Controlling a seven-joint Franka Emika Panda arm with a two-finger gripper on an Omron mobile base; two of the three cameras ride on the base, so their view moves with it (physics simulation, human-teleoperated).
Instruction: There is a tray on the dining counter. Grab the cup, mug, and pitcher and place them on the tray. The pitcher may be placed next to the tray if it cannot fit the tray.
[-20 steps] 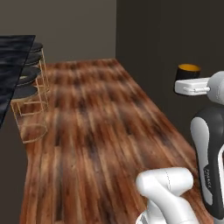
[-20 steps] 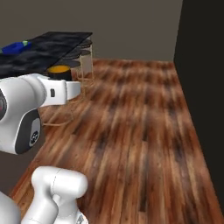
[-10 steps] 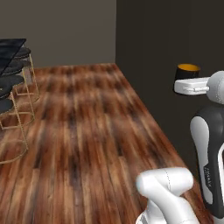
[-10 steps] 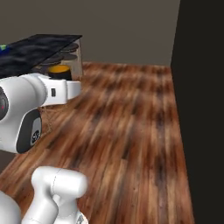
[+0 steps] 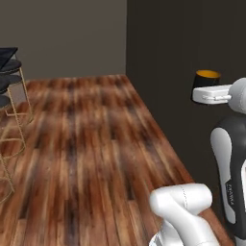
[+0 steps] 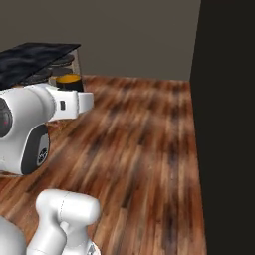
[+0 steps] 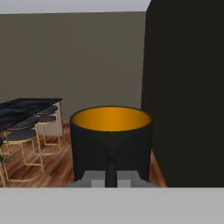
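While the arm is raised over the wooden floor (image 5: 86,144), the gripper (image 7: 111,175) appears, though its fingers are largely hidden, closed on the mug (image 7: 111,140), held upright; the dining counter (image 6: 35,57) lies far left.

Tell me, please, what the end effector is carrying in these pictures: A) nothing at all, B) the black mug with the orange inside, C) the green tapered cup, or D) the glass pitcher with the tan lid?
B: the hand view shows the black mug, orange inside, sitting right at the end effector, and the left base view shows it riding at the end of the arm above the floor.
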